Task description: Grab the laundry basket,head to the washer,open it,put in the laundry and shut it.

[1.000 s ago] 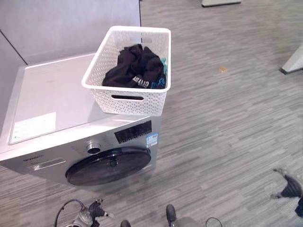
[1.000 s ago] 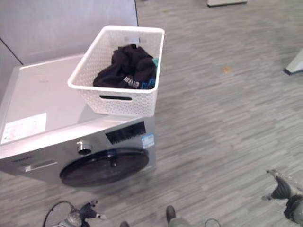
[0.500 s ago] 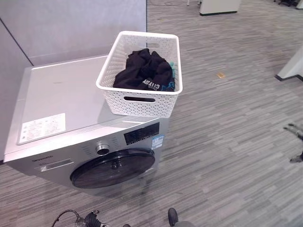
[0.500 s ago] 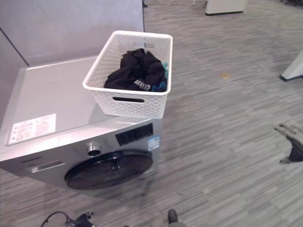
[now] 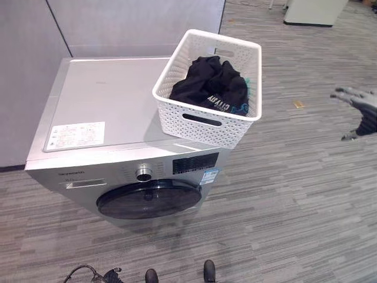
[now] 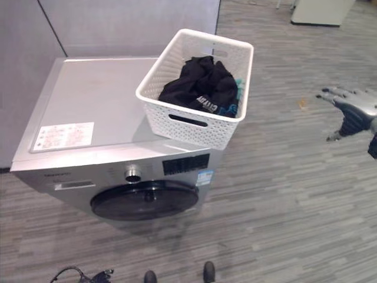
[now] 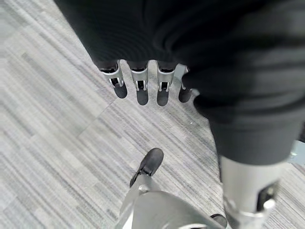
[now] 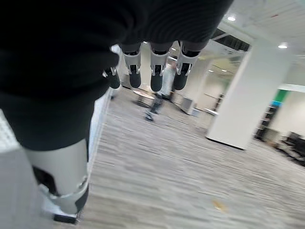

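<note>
A white woven laundry basket (image 5: 203, 127) stands on the right part of the silver washer's top (image 5: 106, 97), its front corner jutting past the edge. Black laundry (image 5: 212, 87) with a bit of teal lies inside it. The washer's round dark door (image 5: 147, 198) is closed. My right hand (image 5: 356, 103) hovers open in the air to the right of the basket, well apart from it, fingers spread; its fingers (image 8: 152, 71) reach straight out sideways with nothing in them. My left hand (image 7: 138, 86) hangs low over the floor, fingers straight and empty.
Grey partition walls (image 5: 118, 23) stand behind and left of the washer. A white cabinet (image 5: 312, 9) is far back on the right. A small tan scrap (image 5: 299, 104) lies on the grey plank floor, which runs open to the right and front.
The camera has swung, shifting the whole scene. My right hand has risen from low near the floor to basket height at the right. Basket and washer stay put.
</note>
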